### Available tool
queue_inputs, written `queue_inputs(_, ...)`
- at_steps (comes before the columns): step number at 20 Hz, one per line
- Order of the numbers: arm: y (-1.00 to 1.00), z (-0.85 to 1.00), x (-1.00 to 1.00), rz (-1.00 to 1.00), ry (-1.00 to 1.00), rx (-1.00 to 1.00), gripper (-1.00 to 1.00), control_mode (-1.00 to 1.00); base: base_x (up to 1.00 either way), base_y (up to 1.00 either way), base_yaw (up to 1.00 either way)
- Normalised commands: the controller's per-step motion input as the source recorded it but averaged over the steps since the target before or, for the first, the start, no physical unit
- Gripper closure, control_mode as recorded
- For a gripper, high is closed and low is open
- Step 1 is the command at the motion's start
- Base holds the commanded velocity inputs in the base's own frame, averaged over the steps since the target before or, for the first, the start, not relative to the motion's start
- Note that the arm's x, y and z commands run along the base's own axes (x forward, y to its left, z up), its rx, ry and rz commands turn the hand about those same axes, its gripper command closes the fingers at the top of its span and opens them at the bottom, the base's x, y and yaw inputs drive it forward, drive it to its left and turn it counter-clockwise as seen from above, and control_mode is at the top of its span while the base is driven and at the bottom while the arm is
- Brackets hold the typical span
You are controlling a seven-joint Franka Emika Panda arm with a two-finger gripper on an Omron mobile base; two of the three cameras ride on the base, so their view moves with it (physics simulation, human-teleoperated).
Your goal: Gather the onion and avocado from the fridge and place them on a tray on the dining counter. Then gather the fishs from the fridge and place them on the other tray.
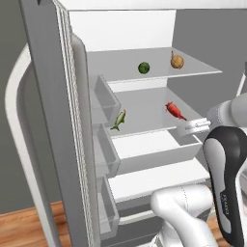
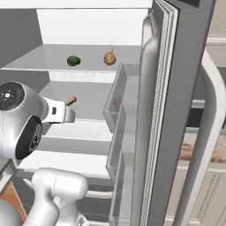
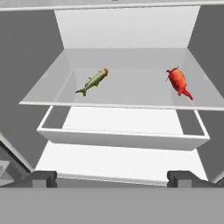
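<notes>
While the fridge (image 1: 58, 120) stands open, onion (image 1: 177, 61) and avocado (image 1: 144, 67) sit apart on its upper shelf. Below: green fish (image 3: 92, 81), red fish (image 3: 178, 82), well apart. Gripper (image 3: 111, 178) empty, fingers spread wide; arm hides most of green fish in right base view.

Inside the tall grey open fridge (image 1: 58, 120), the small green avocado (image 1: 144, 67) lies left of the golden-brown onion (image 1: 177, 61) on the upper shelf; below, the greenish fish (image 3: 92, 81) lies left of the red fish (image 3: 178, 82), seemingly well apart.
</notes>
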Motion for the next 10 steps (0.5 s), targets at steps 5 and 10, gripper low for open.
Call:
queue_inputs(5, 0.00, 0.00, 0.00, 0.00, 0.00, 0.00, -1.00, 1.00, 0.72, 0.06, 0.00)
queue_inputs(10, -0.05, 0.00, 0.46, 0.00, 0.07, 0.00, -1.00, -1.00, 0.11, 0.02, 0.00)
